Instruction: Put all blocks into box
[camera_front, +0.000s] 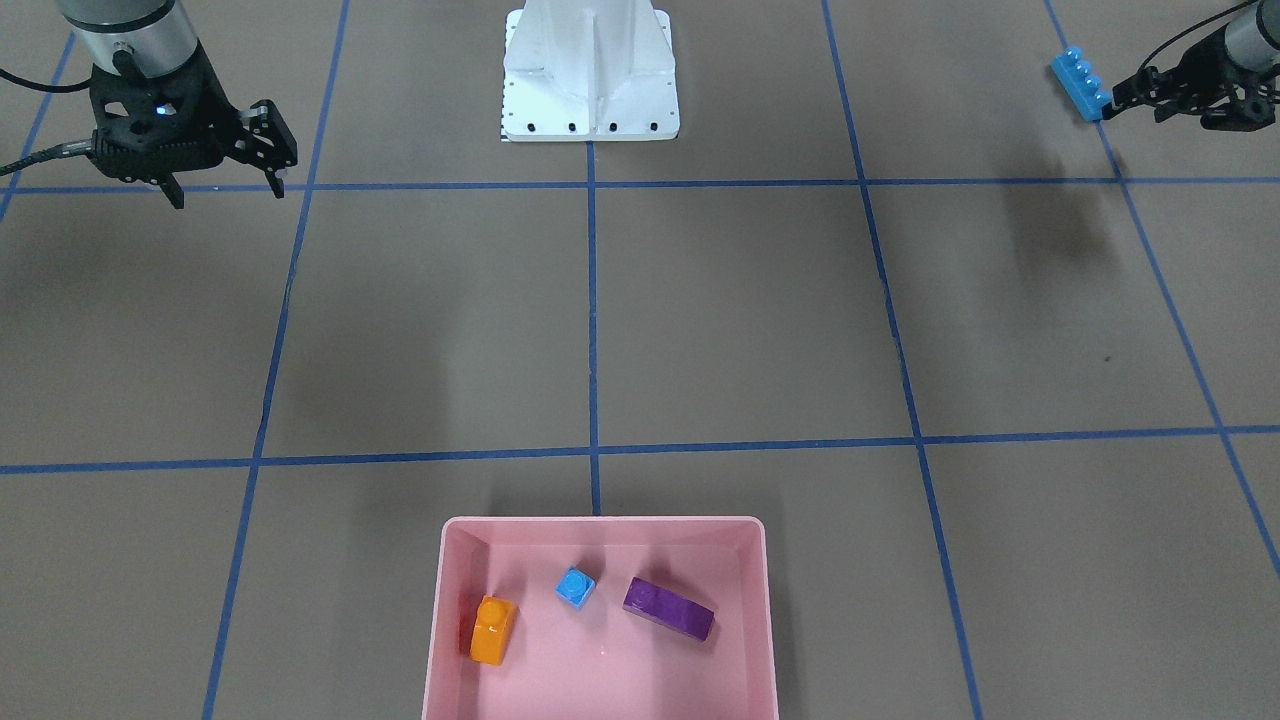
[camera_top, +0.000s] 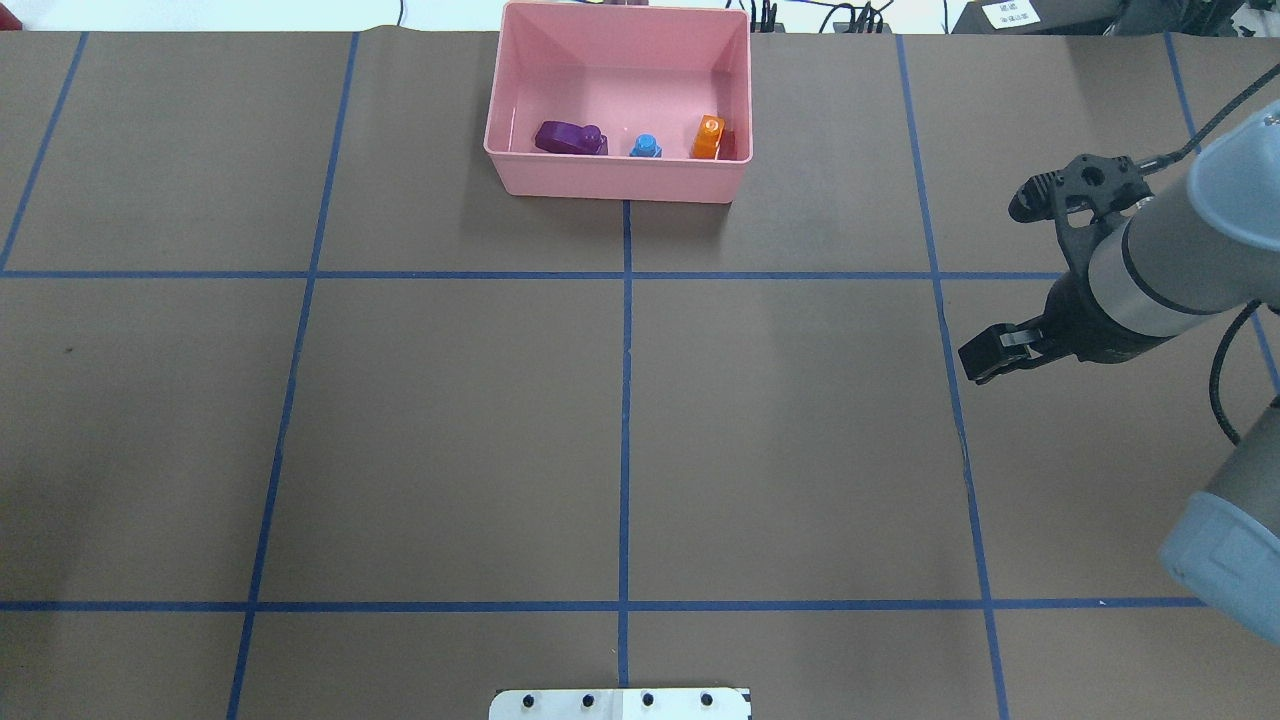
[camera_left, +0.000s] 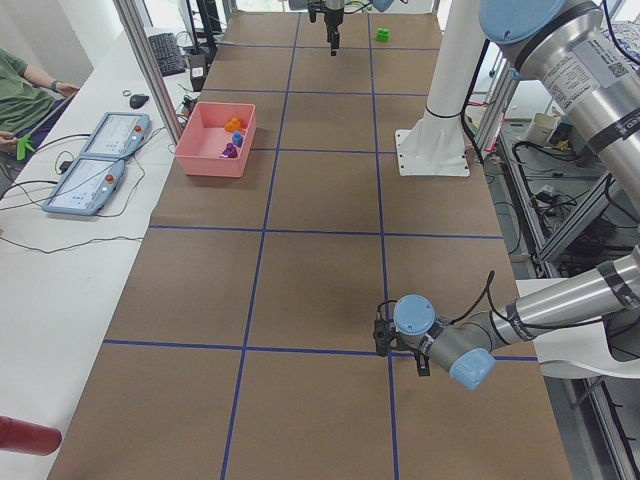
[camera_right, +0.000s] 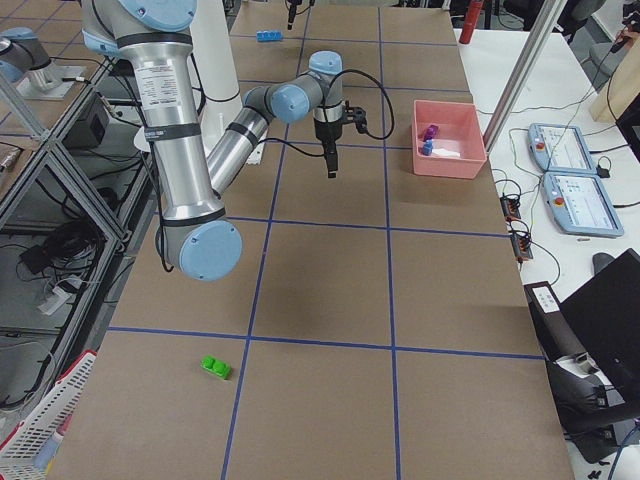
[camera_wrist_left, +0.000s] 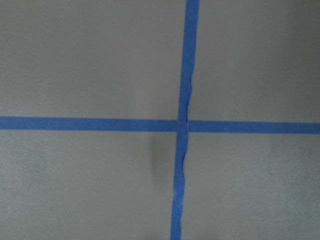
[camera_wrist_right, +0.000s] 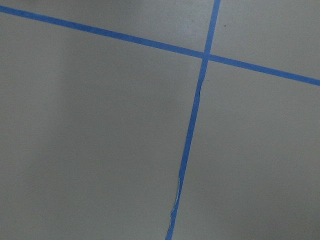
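brown matte table (camera_front: 750, 320) crossed by blue tape lines (camera_front: 592, 300), with the white metal robot base (camera_front: 590, 80) at the robot-side edge. the large shallow pink plastic box (camera_front: 600, 522) sits centred at the opposite edge and holds three bricks, each lying apart from the others: an orange studded plastic brick (camera_front: 493, 632) near one side wall, a tiny blue one-stud brick (camera_front: 575, 587) in the middle and a purple studded brick (camera_front: 668, 608).

outside the box, a long blue four-stud brick (camera_front: 1078, 85) is at the robot's left end. the left gripper (camera_front: 1118, 97) is right at that brick's end; i cannot tell whether its fingers grip the brick. a green two-stud brick (camera_right: 215, 367) lies on the table at the robot's right end, well apart from the box. the right gripper (camera_front: 225, 188) hangs over bare table with its fingers spread wide, holding nothing.
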